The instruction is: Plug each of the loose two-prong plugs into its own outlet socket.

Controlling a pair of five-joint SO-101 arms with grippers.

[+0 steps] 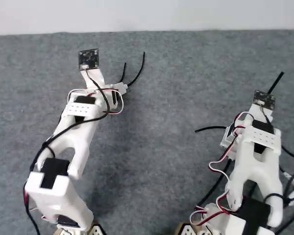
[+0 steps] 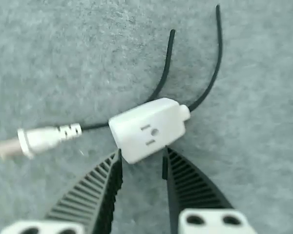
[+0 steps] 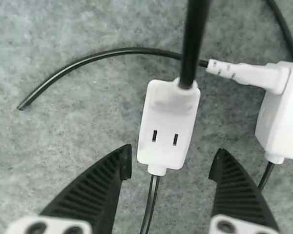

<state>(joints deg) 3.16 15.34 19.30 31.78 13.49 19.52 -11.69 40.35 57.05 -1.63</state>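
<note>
1. On the grey, felt-like table [image 1: 186, 73], the left arm [image 1: 78, 132] lies stretched over the left half and the right arm [image 1: 257, 156] stands over the right half.
2. Just under the left gripper [image 2: 141, 163] lies the three-hole socket [image 2: 146, 127]. It is a rounded white block, face up, with two slots and a round hole, and a black cable [image 2: 210, 73] leaves its far end.
3. The left jaws are parted narrowly, their ribbed black tips at the socket's near edge. I cannot tell whether they press on it.
4. Beside that socket lies a loose plug [image 2: 36, 140], white with a ribbed collar.
5. Below the right gripper [image 3: 172, 163] sits the two-slot socket [image 3: 168, 122], a white oblong with a thick black cord [image 3: 193, 39] entering its far end.
6. The right jaws are spread wide, holding nothing, and the socket's near end lies between the tips.
7. Next to it is a white block [image 3: 283, 117], and a ribbed white plug [image 3: 234, 72] meets its corner.
</note>
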